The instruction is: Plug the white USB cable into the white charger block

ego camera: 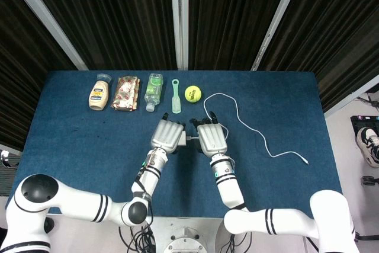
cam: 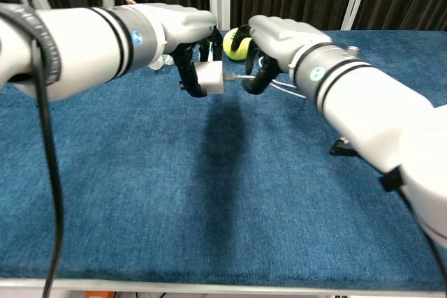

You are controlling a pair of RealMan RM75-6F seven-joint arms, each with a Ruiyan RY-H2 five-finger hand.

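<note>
White charger block (cam: pixel 209 77), a small smooth cube, sits pinched in your left hand (ego camera: pixel 167 135) above the blue cloth table (ego camera: pixel 71 140). Your right hand (ego camera: pixel 212 138) is open beside the thin white USB cable (ego camera: pixel 251 130), plug end in the block. Cable curls across the cloth. Behind: squeeze bottle w/ pale sauce (ego camera: pixel 99 96), clear bottle w/ green label (ego camera: pixel 153 91), round yellow ball (ego camera: pixel 192 93).
</note>
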